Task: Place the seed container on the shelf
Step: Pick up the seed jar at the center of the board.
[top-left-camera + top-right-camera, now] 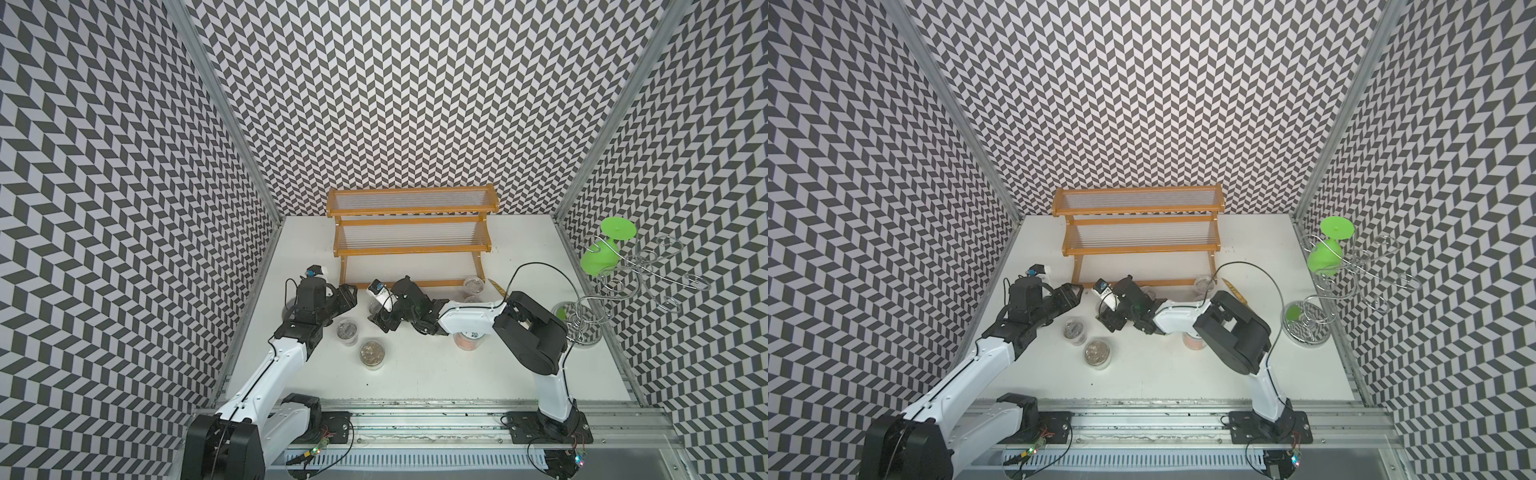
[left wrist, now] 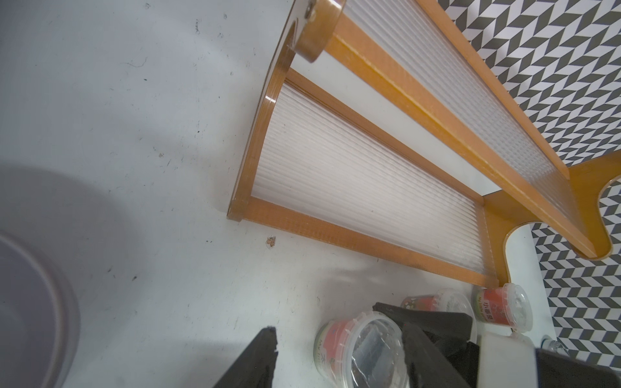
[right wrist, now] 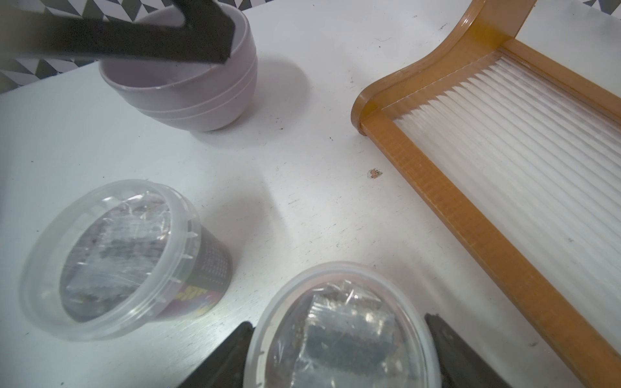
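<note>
Currently the right tool (image 3: pixel 338 320) is spread wide around the seed container (image 3: pixel 339 336). One jaw stands on either side, and both tips are closing on the rim of its clear lid, but the grip is not yet made. The container is low over the white desk (image 1: pixel 415 374), in front of the shelf (image 1: pixel 409 250), near the left end of the bottom tier's front rail. It is not on any tier.

The left tool (image 1: pixel 351 292) hangs just left of the right one, over a lilac bowl (image 3: pixel 188 94). Its jaws stand more than half open, and they hold nothing.

Other items noted:
- A second lidded cup with a dark label (image 3: pixel 127 255) stands just beside the first one.
- A third cup (image 1: pixel 372 353) sits nearer the front of the desk.
- A pink cup (image 1: pixel 467 340) is partly hidden under the right forearm.
- Two more cups (image 1: pixel 473 284) stand by the right end of the shelf's front rail.
- At the far right, a silver wire stand (image 1: pixel 577 332) carries a green goblet (image 1: pixel 600 255) hung upside down.
</note>
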You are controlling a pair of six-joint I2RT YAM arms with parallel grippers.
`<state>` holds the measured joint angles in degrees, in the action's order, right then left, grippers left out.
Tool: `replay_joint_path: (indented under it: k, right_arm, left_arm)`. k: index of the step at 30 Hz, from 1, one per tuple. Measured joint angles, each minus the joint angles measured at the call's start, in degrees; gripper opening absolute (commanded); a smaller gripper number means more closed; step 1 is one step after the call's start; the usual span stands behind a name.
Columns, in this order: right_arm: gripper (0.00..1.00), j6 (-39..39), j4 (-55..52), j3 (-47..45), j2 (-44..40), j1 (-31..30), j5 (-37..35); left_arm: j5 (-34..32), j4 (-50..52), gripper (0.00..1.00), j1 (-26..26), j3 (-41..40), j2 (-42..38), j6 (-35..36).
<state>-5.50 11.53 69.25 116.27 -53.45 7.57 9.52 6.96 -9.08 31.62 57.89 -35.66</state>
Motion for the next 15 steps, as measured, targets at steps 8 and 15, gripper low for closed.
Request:
replay_joint_path:
  k: [8, 15]
  right_arm:
    - [0.77, -0.1, -0.5, 0.0, -1.4, 0.0, 0.0]
    - [0.77, -0.1, -2.8, 0.5, -2.0, 0.0, 0.6]
  left_arm:
    - [-0.3, 0.8, 0.65, 0.6, 0.0, -1.2, 0.0]
    - [-0.4, 1.8, 0.65, 1.0, 0.2, -1.4, 0.2]
